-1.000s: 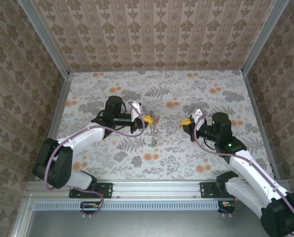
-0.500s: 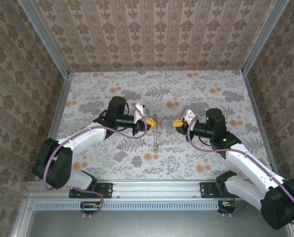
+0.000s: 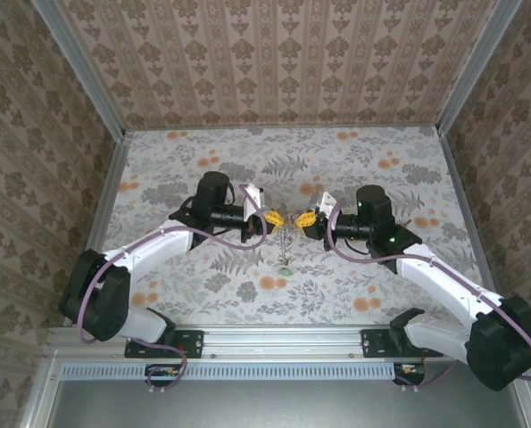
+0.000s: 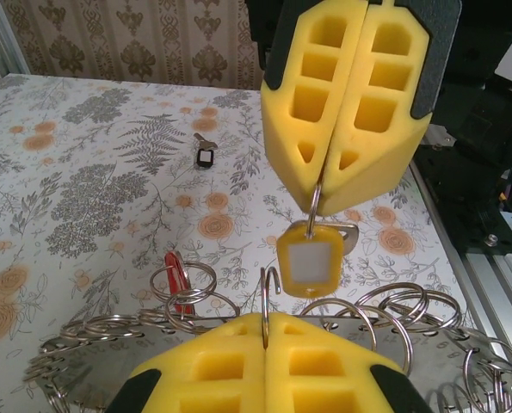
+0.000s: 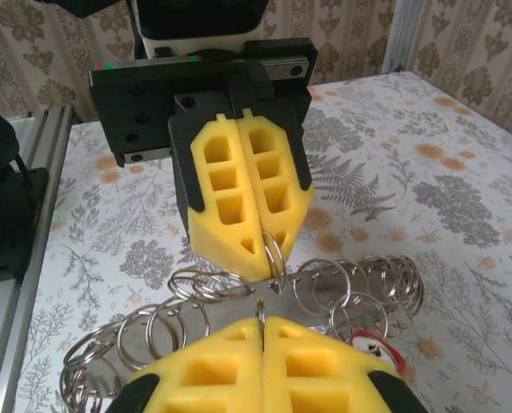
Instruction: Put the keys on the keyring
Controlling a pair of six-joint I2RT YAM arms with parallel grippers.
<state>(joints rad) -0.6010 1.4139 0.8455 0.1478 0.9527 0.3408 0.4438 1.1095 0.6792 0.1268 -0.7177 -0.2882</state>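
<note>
My left gripper [image 3: 272,217] and right gripper [image 3: 302,219] meet tip to tip above the middle of the table. The left gripper [image 4: 266,317] is shut on the keyring [image 4: 269,288], a thin wire loop with an open end. That loop passes through a metal strip [image 5: 317,291] carrying several split rings. The right gripper [image 5: 262,320] is shut on the small ring of a yellow-headed key [image 4: 310,260]. A red key [image 4: 176,277] hangs among the rings, also seen as the red key [image 5: 374,344]. A green key [image 3: 286,270] dangles at the strip's low end.
A small black-headed key [image 4: 205,157] lies on the flowered tabletop [image 3: 381,169] beyond the grippers. Patterned walls [image 3: 274,62] close in the back and both sides. A metal rail [image 3: 274,343] runs along the near edge by the arm bases.
The right gripper has travelled left until its tips nearly touch the left gripper's. The left gripper has shifted slightly right, and the hanging strip with it.
</note>
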